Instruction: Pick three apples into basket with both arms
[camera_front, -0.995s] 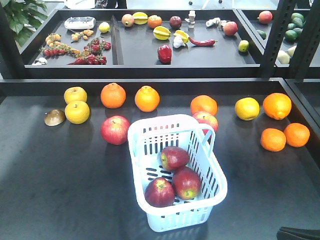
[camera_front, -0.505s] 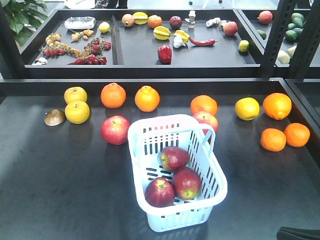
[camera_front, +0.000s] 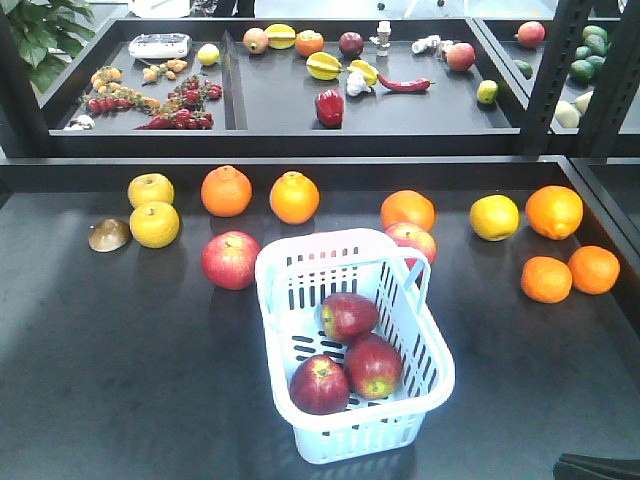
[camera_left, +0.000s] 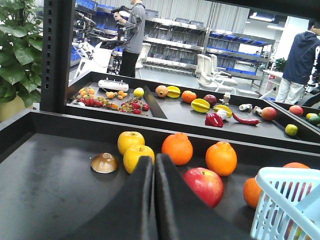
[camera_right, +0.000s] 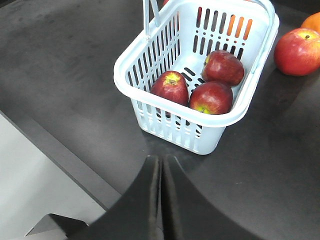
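basket (camera_front: 430, 375): on the dark table (camera_front: 120, 380), holding all three dark red apples (camera_front: 349, 315), clustered and touching toward its near end. left gripper (camera_left: 153, 172): fingers pressed together, empty, raised at the near side, well short of the yellow fruit; right gripper (camera_right: 161, 170): fingers together, empty, well clear of the basket, off to its right at the near corner. step in hand: task looks complete; next move calls only for retracting both arms clear.

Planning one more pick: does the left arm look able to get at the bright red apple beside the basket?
Probably yes: the red apple lies uncovered ahead of the shut left pincer, outside the basket.
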